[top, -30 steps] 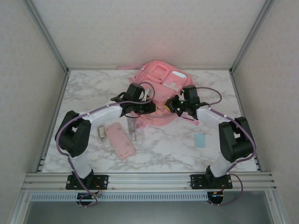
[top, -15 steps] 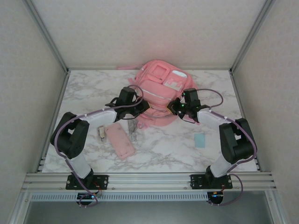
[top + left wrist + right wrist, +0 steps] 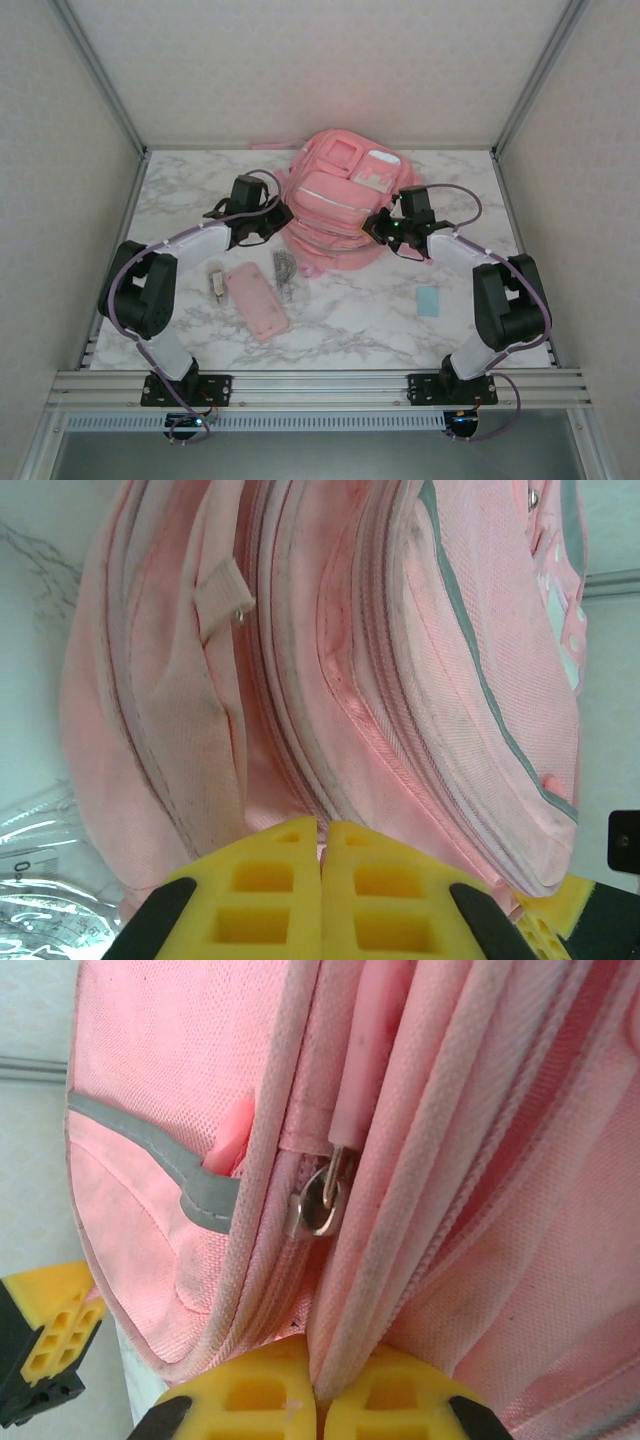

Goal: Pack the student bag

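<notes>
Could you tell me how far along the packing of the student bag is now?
Nothing looks packed: the pink pencil case, clear plastic bag and small blue rectangle lie on the table beside the student bag. In hand: the right gripper pinches a seam by the zipper pull; the left gripper is shut at the bag's side. Left to do, it seems: opening it and loading the items.

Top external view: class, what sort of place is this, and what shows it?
Probably a robotics lab test cell: two robot arms bolted to an aluminium rail, a marble-patterned table walled by plain panels, a pink backpack staged.
</notes>
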You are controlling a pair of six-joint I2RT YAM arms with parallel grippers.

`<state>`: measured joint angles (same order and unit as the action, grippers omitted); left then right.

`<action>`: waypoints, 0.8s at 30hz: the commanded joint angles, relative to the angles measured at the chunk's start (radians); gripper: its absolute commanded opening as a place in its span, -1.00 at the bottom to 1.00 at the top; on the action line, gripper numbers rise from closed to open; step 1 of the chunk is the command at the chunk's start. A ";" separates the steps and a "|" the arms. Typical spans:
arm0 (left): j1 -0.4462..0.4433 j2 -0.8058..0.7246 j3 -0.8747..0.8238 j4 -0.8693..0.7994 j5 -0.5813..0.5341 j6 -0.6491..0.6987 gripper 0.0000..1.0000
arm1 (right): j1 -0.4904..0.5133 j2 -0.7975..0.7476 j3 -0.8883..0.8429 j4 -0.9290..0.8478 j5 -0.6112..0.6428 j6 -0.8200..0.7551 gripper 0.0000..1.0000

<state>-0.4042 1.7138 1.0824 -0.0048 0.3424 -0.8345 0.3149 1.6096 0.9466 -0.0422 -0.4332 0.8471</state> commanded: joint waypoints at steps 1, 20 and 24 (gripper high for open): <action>0.082 -0.033 0.014 -0.066 -0.157 0.072 -1.00 | -0.069 -0.037 0.026 -0.080 0.082 -0.074 -1.00; 0.173 0.067 0.095 0.109 0.044 0.507 -1.00 | -0.185 0.000 0.104 -0.217 -0.188 -0.219 -1.00; 0.209 0.131 0.152 0.074 0.051 0.486 -1.00 | -0.202 0.009 0.135 -0.269 -0.202 -0.269 -1.00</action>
<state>-0.3111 1.8050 1.1793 0.0669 0.5381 -0.4103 0.1745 1.6249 1.0458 -0.2062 -0.6563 0.6739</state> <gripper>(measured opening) 0.057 0.065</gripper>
